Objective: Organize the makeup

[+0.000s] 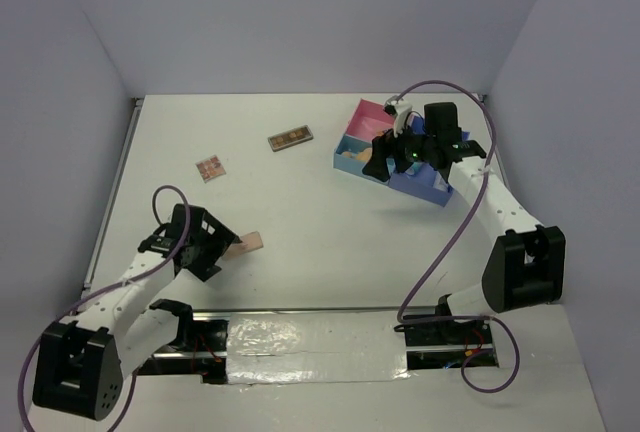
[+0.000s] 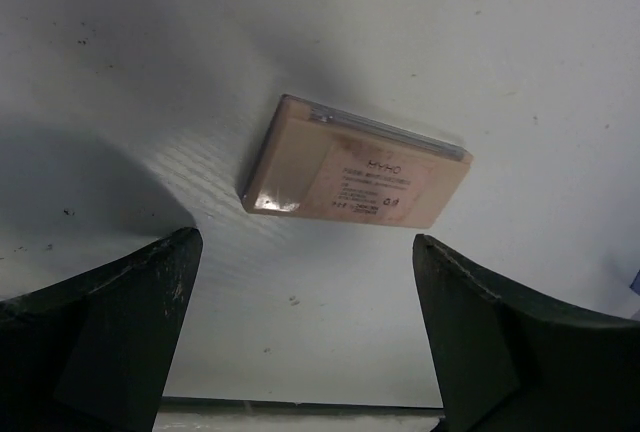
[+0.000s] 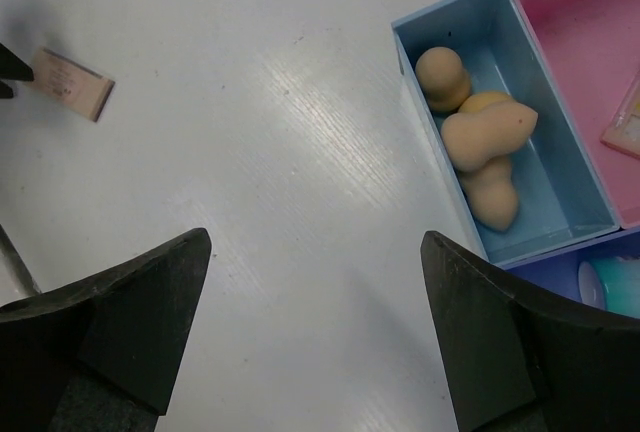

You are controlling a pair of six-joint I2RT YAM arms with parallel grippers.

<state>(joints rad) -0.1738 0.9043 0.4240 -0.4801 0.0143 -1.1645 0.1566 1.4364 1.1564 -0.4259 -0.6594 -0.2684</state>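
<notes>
Lower left, the left end effector (image 1: pixel 228 249) gapes empty at the pink palette (image 1: pixel 247 243); upper right, the right end effector (image 1: pixel 380 155) likewise beside the tray (image 1: pixel 371 112).

The palette (image 2: pixel 355 174) bears a pale label (image 2: pixel 365 187) headed with what looks like "MYHO". The finer lines printed under it are too small to read.

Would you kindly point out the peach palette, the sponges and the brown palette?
peach palette (image 2: pixel 355 177), left wrist view, its labelled face
sponges (image 3: pixel 485 132), right wrist view, middle sponge's body
brown palette (image 1: pixel 291 138), top view, centre
</notes>
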